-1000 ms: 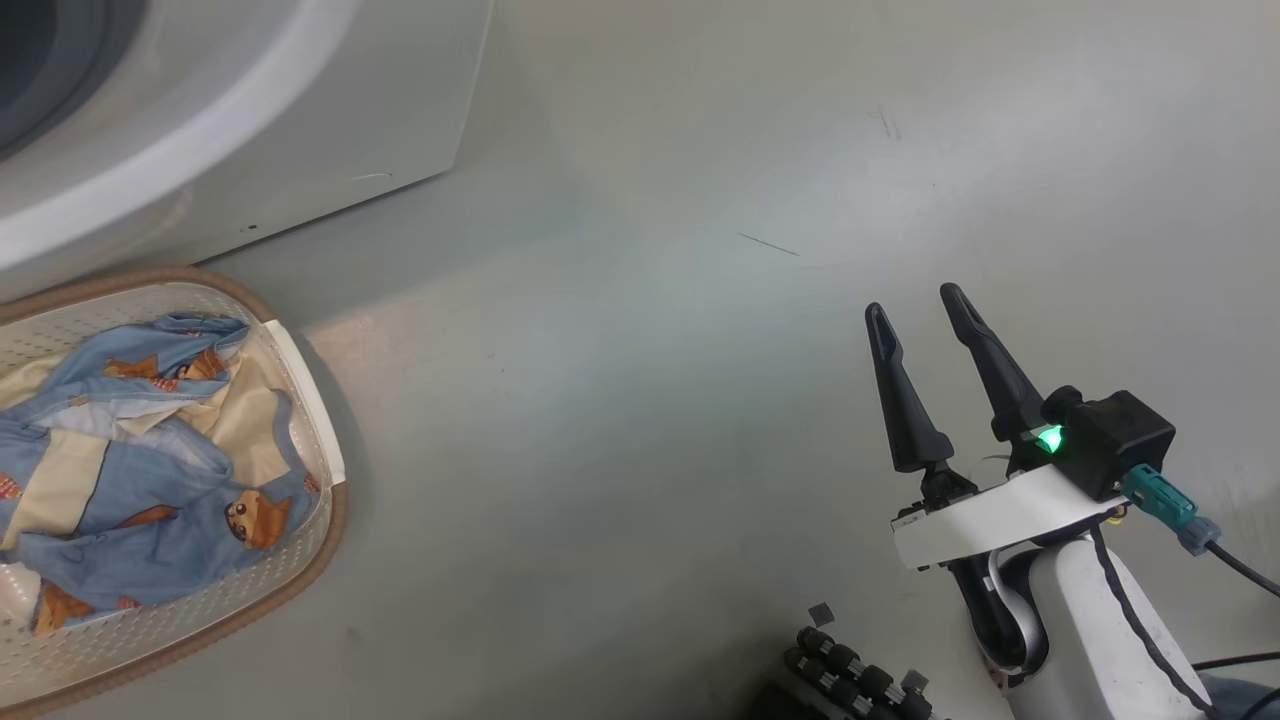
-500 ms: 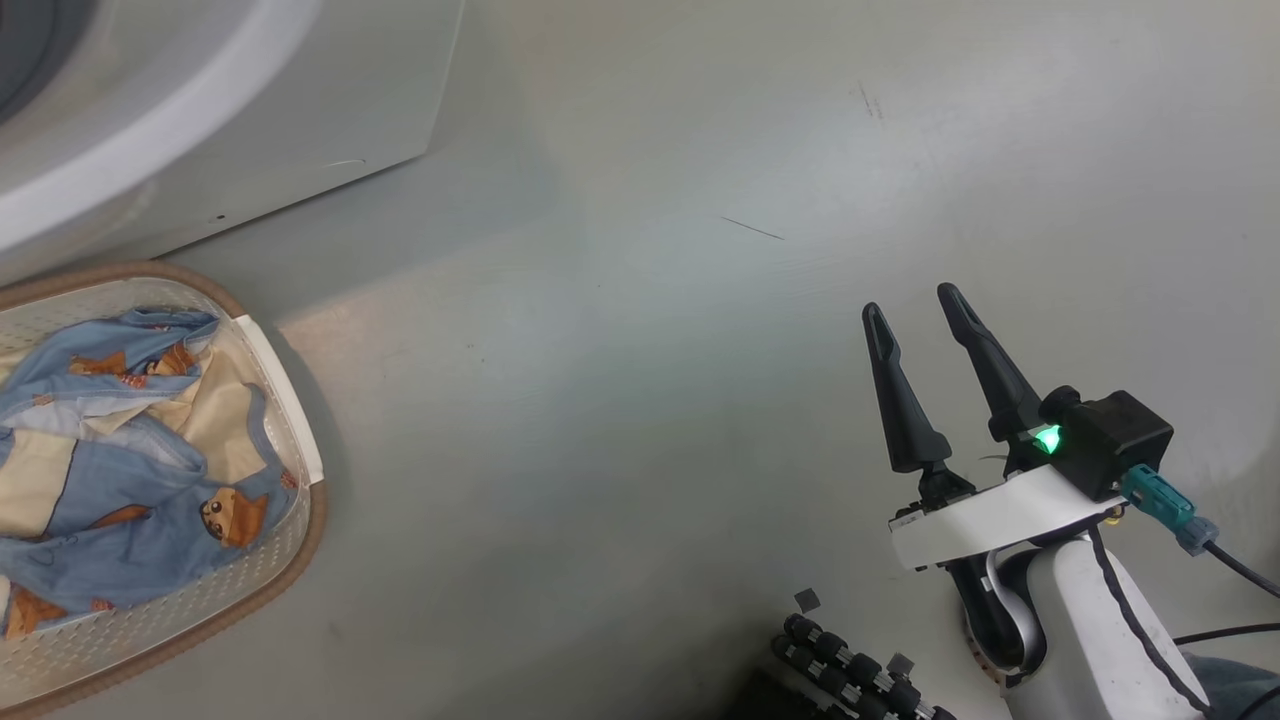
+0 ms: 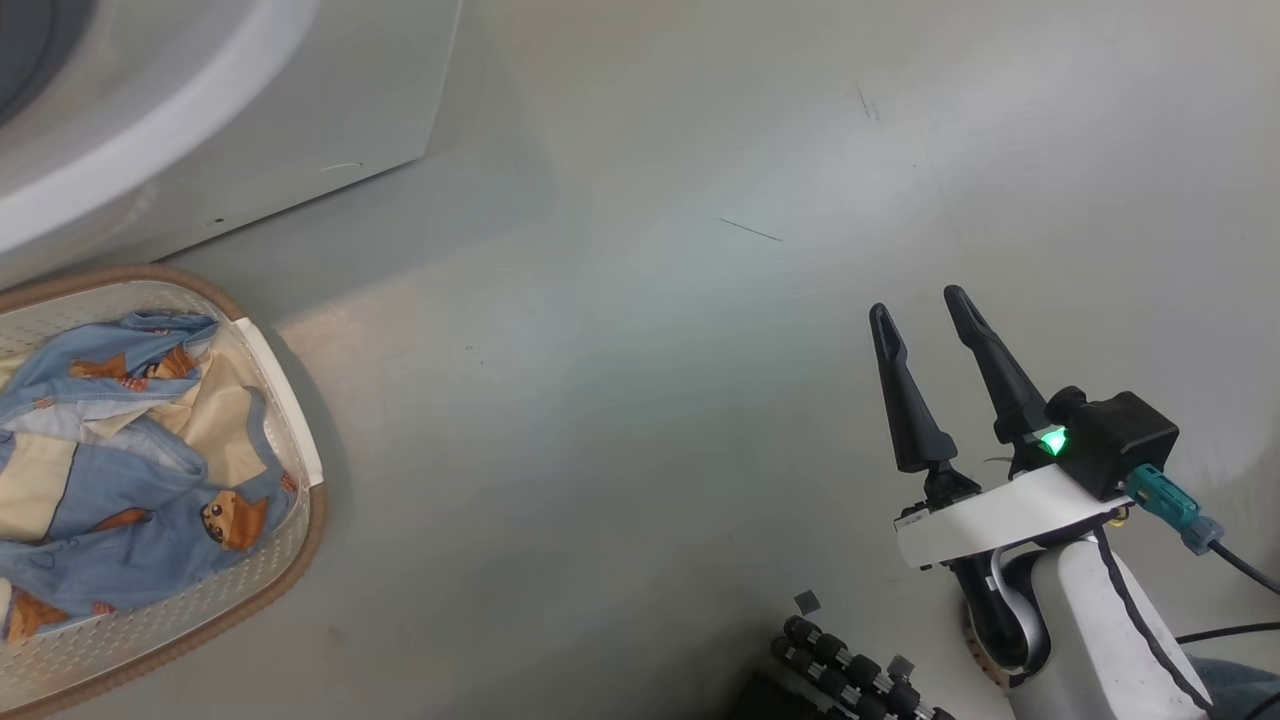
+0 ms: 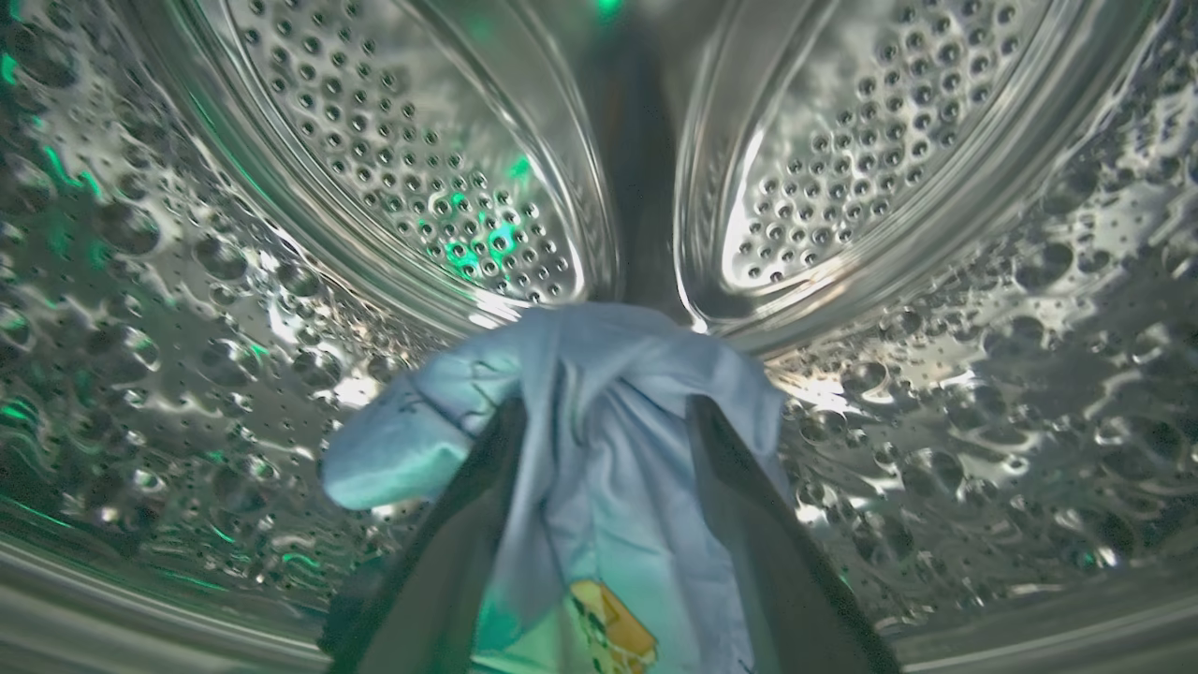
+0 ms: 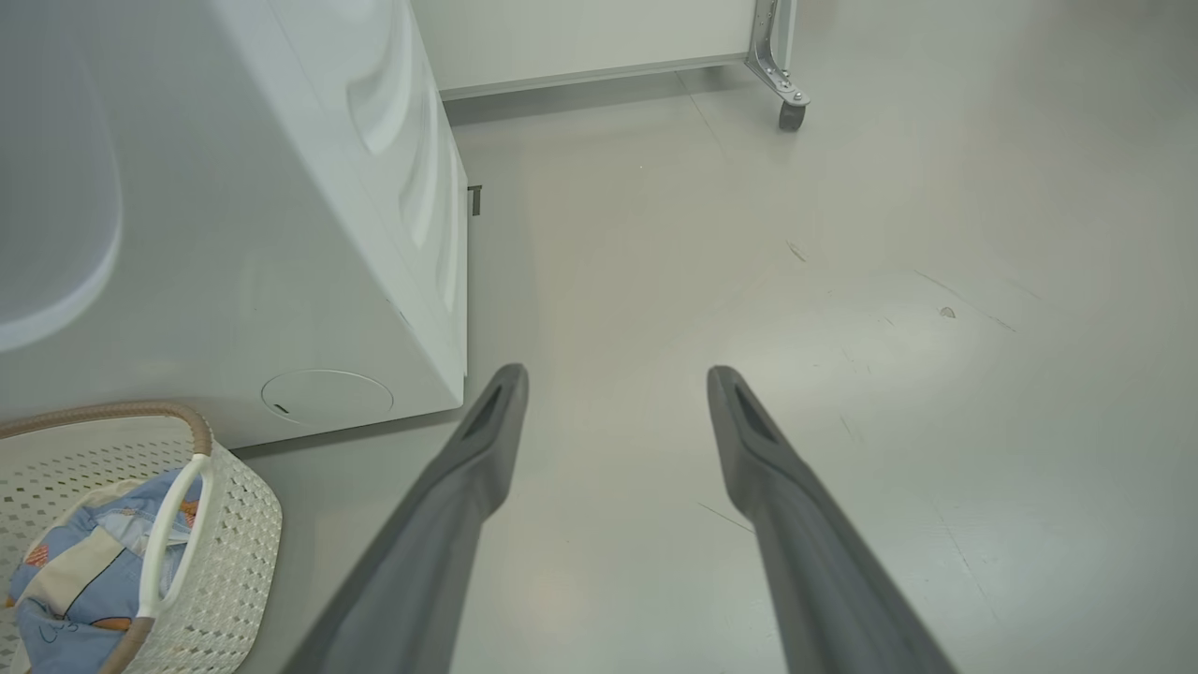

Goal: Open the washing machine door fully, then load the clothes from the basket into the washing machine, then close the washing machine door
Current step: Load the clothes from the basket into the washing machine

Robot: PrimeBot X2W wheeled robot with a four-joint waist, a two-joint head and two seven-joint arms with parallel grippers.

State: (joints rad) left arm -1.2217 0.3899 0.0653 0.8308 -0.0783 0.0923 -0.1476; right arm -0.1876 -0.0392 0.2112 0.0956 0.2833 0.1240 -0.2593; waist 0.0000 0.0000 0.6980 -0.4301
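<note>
In the left wrist view, my left gripper point(image 4: 604, 407) is deep inside the perforated steel drum point(image 4: 936, 374) of the washing machine point(image 3: 300, 100). Its fingers stand apart, and a light blue piece of the clothes point(image 4: 618, 487) hangs loosely between them. More clothes point(image 3: 130, 500) lie in the cream basket point(image 3: 310, 520) on the floor in front of the washer, at the left of the head view. My right gripper point(image 3: 915, 303) hovers open over bare floor to the right, holding nothing. The washing machine door is out of view.
The right wrist view has the washer's white side point(image 5: 281, 234), the basket point(image 5: 234, 524) at its foot and my right gripper point(image 5: 618, 374) over grey floor. A white cabinet on a castor point(image 5: 791, 114) stands far back. Cables and a dark roller part point(image 3: 850, 670) lie near my base.
The head camera has shifted slightly, so the basket and washer sit a little further left in the picture. The right gripper stays open in the same place.
</note>
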